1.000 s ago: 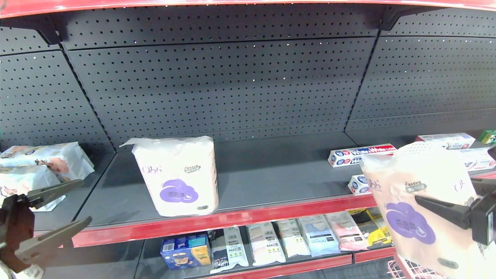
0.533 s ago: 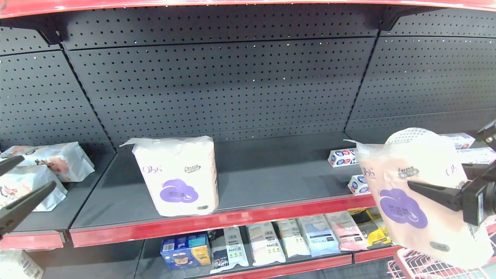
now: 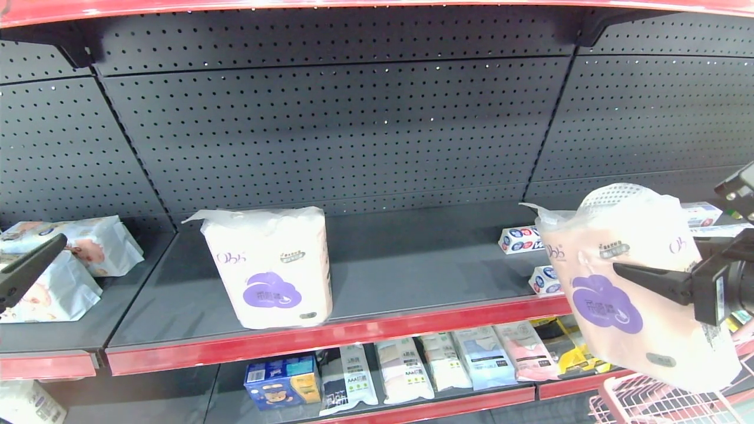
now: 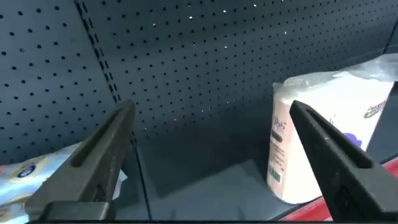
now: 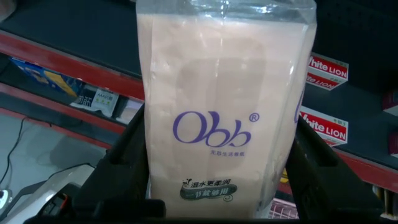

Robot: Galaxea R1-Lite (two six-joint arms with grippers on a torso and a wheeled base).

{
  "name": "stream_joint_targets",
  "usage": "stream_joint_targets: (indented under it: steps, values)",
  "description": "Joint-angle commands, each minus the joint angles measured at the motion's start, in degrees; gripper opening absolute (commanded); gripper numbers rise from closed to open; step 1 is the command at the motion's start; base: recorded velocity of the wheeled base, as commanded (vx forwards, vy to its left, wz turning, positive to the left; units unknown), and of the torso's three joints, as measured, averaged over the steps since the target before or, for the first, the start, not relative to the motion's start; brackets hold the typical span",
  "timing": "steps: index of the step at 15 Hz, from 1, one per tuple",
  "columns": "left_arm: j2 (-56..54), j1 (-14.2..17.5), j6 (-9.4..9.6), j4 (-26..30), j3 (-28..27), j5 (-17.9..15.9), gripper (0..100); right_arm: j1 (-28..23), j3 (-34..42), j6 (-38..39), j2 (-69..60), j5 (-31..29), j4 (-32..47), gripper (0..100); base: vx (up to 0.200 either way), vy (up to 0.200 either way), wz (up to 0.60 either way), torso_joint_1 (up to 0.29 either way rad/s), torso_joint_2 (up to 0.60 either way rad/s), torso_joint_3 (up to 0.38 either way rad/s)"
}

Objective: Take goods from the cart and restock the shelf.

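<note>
Head view, going from left to right. At 9 o'clock we see 1 dark finger of the left gripper. In the left wrist view its 2 fingers are spread wide apart with nothing between them. Just behind that finger lie the wipe packs, on the left part of the shelf. A bit toward 7 o'clock from the middle, 1 white pack of paper rolls stands upright at the front edge of the shelf. At 6 o'clock, small goods sit in a row on the shelf below. Next come the toothpaste boxes, toward 3 o'clock, lying flat. In front of them is the held pack. It is up in the air, tipped a little, and not touching the shelf. The right gripper is squeezing it, with 1 finger on each side. At 5 o'clock, under the pack, is a corner of the pink cart.

We think the held pack is light and soft, like a pillow. Its plastic skin looks smooth, so it could slip. It will squash if we pinch hard, but it should not break. The best place to hold it is around the middle, on the 2 sides. We think it should go on the shelf between the white pack and the toothpaste boxes, standing up.
</note>
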Motion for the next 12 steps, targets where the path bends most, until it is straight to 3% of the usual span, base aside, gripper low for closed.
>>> stream_joint_targets:
  steps: [1, 3, 4, 5, 6, 7, 8, 9, 10, 12]
  values:
    - [3.83, -4.43, 3.98, 0.45, -2.88, 8.79, 100, 0.01, 0.0, -0.04, 0.38, 0.1, -0.02, 0, 0.0, 0.0, 0.0, 0.0, 0.0, 0.0]
    - [4.36, -12.52, 4.51, 5.02, -6.57, 25.57, 100, 0.01, -0.18, 0.05, 0.99, 0.1, -0.02, 0, 0.0, 0.0, 0.0, 0.0, 0.0, 0.0]
    - [4.27, -15.16, 4.68, 6.69, -7.09, 30.58, 100, 0.01, -0.27, 0.05, 1.08, 0.1, -0.02, 0, 0.0, 0.0, 0.0, 0.0, 0.0, 0.0]
    - [3.48, -21.4, 4.68, 10.38, -7.27, 40.6, 100, 0.01, -0.44, 0.05, 1.52, 0.1, -0.02, 0, 0.0, 0.0, 0.0, 0.0, 0.0, 0.0]
    - [1.9, -24.91, 4.59, 12.93, -6.92, 44.65, 100, 0.01, -0.71, 0.14, 1.87, 0.1, -0.11, 0, 0.0, 0.0, 0.0, 0.0, 0.0, 0.0]
    - [-1.18, -28.25, 4.59, 18.12, -6.13, 47.11, 100, 0.01, -1.06, 0.58, 1.96, 0.1, -0.11, 0, 0.0, 0.0, 0.0, 0.0, 0.0, 0.0]
    - [-8.12, -31.77, 4.59, 30.42, -6.13, 47.64, 100, 0.01, -1.41, 1.37, 2.31, 0.1, -0.11, 0, 0.0, 0.0, 0.0, 0.0, 0.0, 0.0]
    - [-12.78, -33.26, 4.68, 39.21, -7.18, 47.55, 100, 0.01, -1.41, 1.55, 2.31, 0.1, -0.37, 0, 0.0, 0.0, 0.0, 0.0, 0.0, 0.0]
    - [-20.07, -36.6, 4.59, 52.74, -10.26, 47.28, 100, 0.01, -1.23, 1.72, 2.49, 0.1, -1.95, 0, 0.0, 0.0, 0.0, 0.0, 0.0, 0.0]
    - [-30.09, -41.08, 4.77, 67.95, -14.13, 44.65, 100, 0.18, -1.5, 1.99, 3.45, 0.28, -3.88, 0, 0.0, 0.0, 0.0, 0.0, 0.0, 0.0]
